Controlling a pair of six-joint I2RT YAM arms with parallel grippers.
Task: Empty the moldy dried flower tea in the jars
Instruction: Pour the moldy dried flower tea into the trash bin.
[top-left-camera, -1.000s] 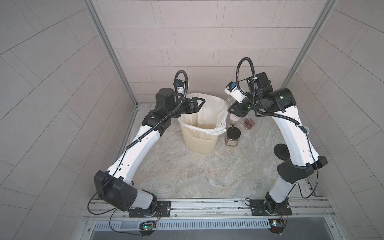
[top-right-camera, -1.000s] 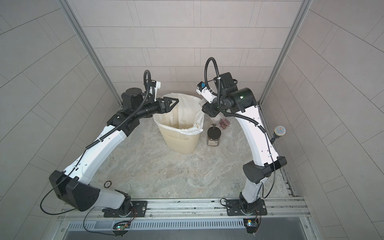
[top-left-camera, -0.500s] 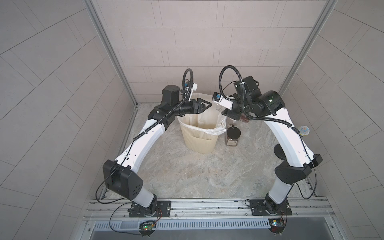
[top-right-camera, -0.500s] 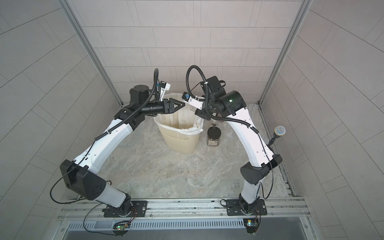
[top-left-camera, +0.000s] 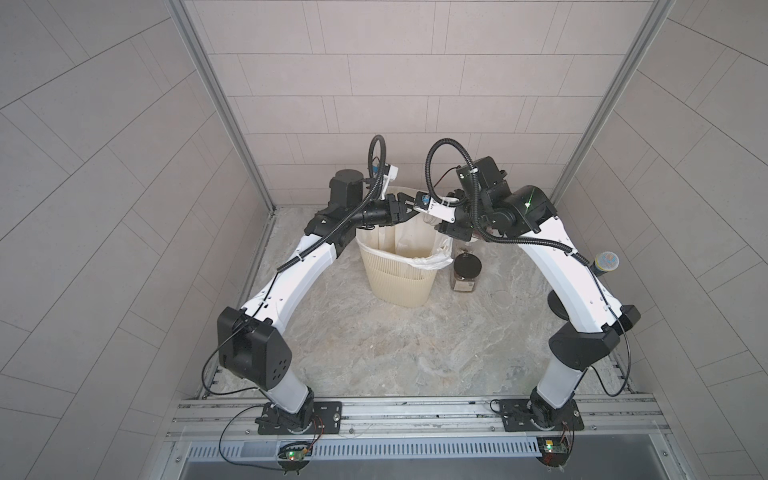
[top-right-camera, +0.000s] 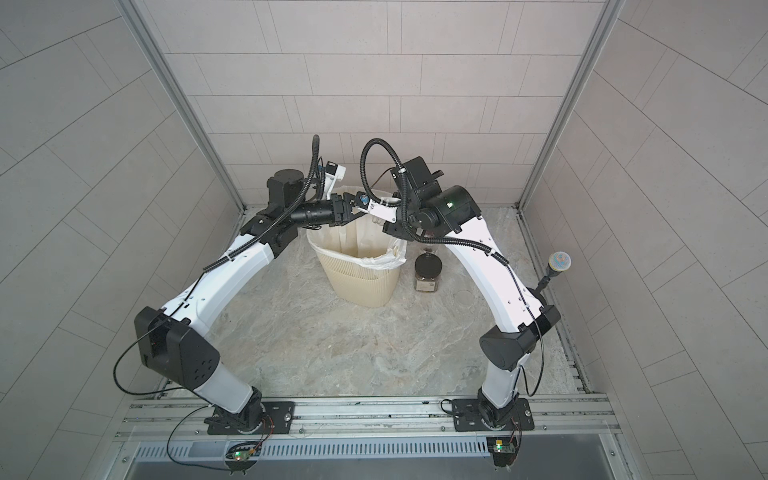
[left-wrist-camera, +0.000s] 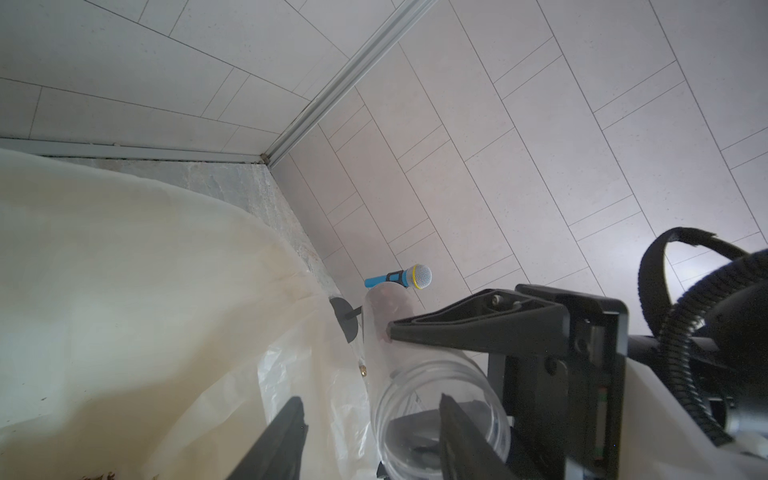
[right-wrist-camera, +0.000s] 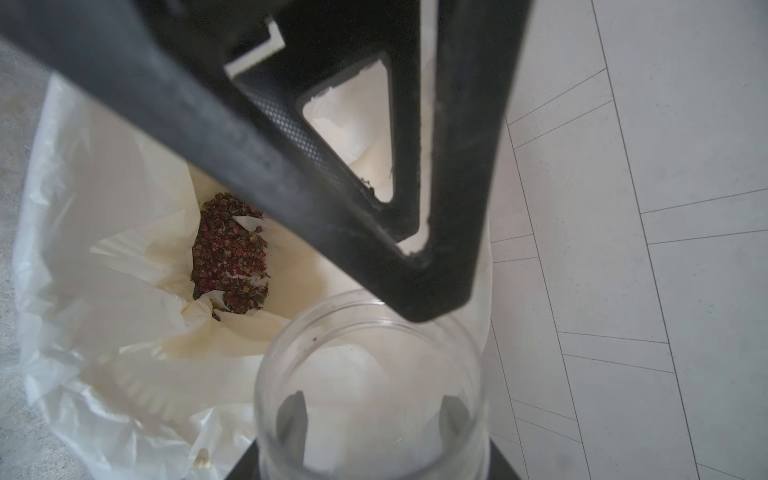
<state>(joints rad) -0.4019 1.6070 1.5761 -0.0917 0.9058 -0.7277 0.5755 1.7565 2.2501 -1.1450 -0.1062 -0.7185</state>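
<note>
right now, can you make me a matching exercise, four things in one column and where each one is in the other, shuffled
Things:
1. clear jar
2. dried flower tea
3. black-lidded jar
4. microphone

Places:
A. standing on the table beside the bin
B. heaped at the bottom inside the bin
C. on a stand out by the right arm
D. held above the bin, looking empty

Pairs: 1-D, 2-B, 3-A, 4-C
</note>
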